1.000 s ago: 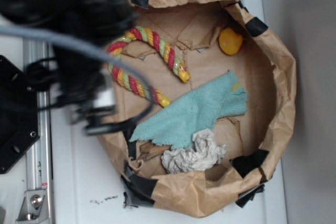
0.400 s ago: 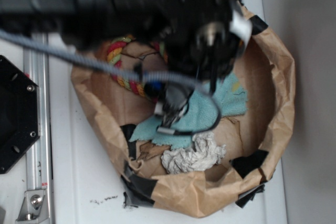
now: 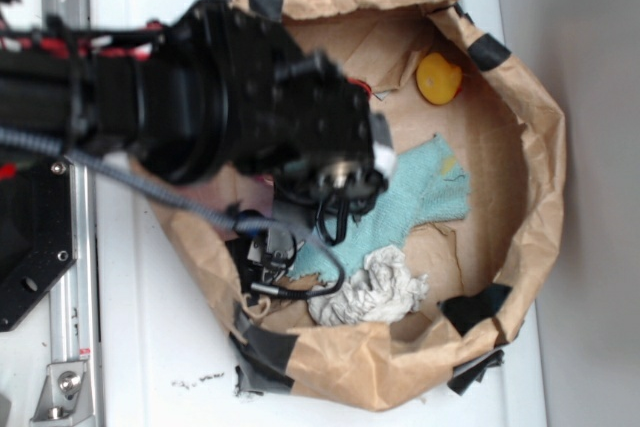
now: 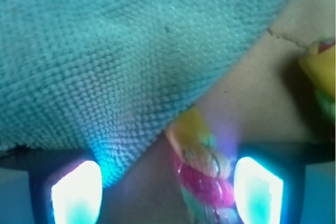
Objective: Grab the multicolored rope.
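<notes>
In the wrist view my gripper [image 4: 167, 192] is open, its two glowing fingertips [image 4: 77, 192] far apart and low over the paper floor. One capped end of the multicolored rope [image 4: 202, 169], yellow, red and light green, lies between the jaws, close to the right one. The rope's other end [image 4: 321, 77] shows at the right edge. The teal cloth [image 4: 115, 56] fills the upper left and reaches the left fingertip. In the exterior view the black arm [image 3: 240, 112] hides the rope and the gripper; only the cloth [image 3: 415, 197] shows beside it.
All lies inside a crumpled brown paper bag [image 3: 535, 147] with black tape patches. A yellow ball-like object [image 3: 439, 78] sits at the back right, and a crumpled white paper wad [image 3: 375, 287] lies at the front. A black cable [image 3: 290, 267] loops near the wad.
The arm has swung from the left rim into the bag, then pulled back left and settled lower over the rope, now covering it in the exterior view.
</notes>
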`<state>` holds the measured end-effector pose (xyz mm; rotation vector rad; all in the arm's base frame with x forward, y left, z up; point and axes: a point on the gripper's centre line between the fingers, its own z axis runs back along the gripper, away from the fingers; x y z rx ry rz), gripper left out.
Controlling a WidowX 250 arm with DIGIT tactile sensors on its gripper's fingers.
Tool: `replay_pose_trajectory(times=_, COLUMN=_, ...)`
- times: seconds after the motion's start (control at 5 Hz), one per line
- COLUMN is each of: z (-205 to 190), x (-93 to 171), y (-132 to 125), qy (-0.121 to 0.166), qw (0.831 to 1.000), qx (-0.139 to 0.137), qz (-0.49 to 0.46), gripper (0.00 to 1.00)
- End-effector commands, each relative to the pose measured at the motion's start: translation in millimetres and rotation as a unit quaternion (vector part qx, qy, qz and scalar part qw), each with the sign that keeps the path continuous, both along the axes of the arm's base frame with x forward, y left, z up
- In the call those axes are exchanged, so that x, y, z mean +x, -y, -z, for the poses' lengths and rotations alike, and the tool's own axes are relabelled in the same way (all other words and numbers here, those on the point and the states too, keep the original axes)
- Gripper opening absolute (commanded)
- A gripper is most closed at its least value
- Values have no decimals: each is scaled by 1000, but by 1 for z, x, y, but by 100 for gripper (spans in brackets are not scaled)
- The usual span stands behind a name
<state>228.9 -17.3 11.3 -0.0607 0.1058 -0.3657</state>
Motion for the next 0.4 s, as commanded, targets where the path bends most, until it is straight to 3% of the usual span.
replay_pose_trajectory(times=0.0, z=24, x=-25, y=18, qy=-32, qw=999, qx=-5, qz=2, gripper=0)
replay_pose_trajectory(times=0.2, z=23, x=-35, y=21, qy=-24, qw=1000, qx=4, qz=10, gripper=0)
